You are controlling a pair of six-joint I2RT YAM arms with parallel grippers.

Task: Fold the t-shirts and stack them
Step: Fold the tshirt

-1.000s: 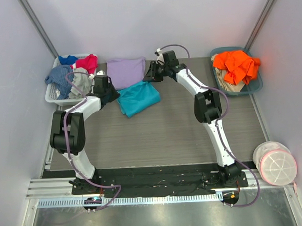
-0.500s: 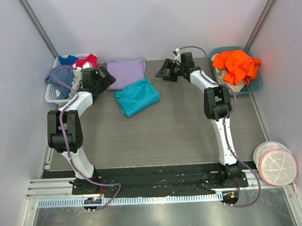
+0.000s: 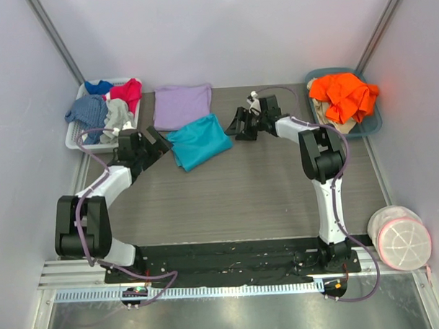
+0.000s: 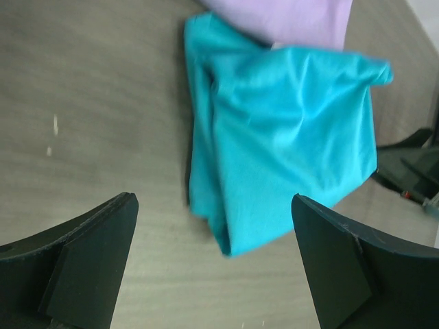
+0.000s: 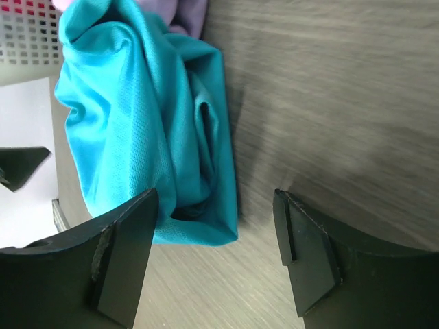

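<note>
The teal t-shirt (image 3: pixel 199 141), smooth fine-knit cloth folded into a wrinkled rectangle, lies on the grey wood-grain bench (image 3: pixel 263 184) and touches the flat lavender t-shirt (image 3: pixel 183 105). The left end effector (image 3: pixel 155 140) and the right end effector (image 3: pixel 240 125) flank it, both spread and empty.

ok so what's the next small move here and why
Probably pinch the folded teal shirt with both jaws, which stand open either side of it, and lift it onto the lavender shirt: it only overlaps that shirt's near corner, not stacked.
</note>
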